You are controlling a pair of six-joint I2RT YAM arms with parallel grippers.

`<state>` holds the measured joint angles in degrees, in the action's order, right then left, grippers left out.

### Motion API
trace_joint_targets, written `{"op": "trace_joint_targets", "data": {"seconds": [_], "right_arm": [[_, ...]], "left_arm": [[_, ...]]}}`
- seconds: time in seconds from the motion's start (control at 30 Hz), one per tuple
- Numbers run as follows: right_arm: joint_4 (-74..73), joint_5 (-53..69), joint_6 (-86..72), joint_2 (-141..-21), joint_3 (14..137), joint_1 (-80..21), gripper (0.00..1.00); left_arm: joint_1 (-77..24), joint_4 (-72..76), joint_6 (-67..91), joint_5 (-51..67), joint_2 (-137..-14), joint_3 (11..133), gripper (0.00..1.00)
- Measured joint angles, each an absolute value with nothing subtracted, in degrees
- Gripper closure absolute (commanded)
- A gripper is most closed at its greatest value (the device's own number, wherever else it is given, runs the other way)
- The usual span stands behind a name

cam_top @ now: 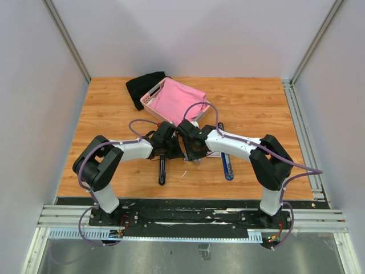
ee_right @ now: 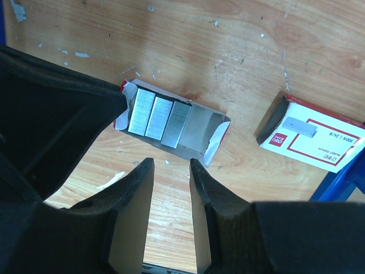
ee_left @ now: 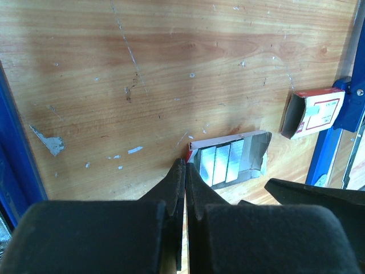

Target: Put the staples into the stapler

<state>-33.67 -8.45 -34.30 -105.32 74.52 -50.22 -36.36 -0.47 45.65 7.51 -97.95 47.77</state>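
Towards the near edge of the bench (cam_top: pixel 256 108), about midway between its left and right edges, the two arms are found close together. The left fingers (ee_left: pixel 179 178) are seen pressed together, their tips at a corner of the open card tray (ee_right: pixel 197 130); whether a flap of it is pinched cannot be told. The right fingers (ee_right: pixel 140 188) are held apart with nothing between them, poised just short of the same tray. The staples (ee_right: pixel 158 117) are seen lying in that tray as three silvery strips side by side, with one end of the tray left bare. Towards the right edge, the white carton sleeve (ee_right: pixel 319 140) with red print is laid apart from the tray, and the blue stapler (cam_top: pixel 228 165) just beside it; whether its magazine is open cannot be told. Near the far edge a pink basket (cam_top: pixel 149 98) and a black cloth (cam_top: pixel 142 85) are seen. The box is judged opened; no strip is yet lifted, and the loading itself is judged not yet begun
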Motion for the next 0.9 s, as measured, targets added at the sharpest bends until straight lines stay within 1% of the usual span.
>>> {"op": "trace_joint_targets", "data": {"seconds": [0.4, 0.63, 0.9], "right_arm": [[-32.77, -8.43, -34.26, -107.33, 74.85, -50.19, 0.68], [-32.73, -8.51, -34.22, -108.12, 75.66, -50.19, 0.70], [-32.71, -9.06, -33.95, -108.92, 76.34, -50.13, 0.69]], "left_arm": [[-36.12, -0.51, 45.69, 8.01, -97.95, 47.77, 1.00], [-35.70, -0.58, 45.69, 8.32, -97.97, 47.77, 1.00], [-35.35, -0.64, 45.71, 8.71, -98.00, 47.77, 1.00]]}}
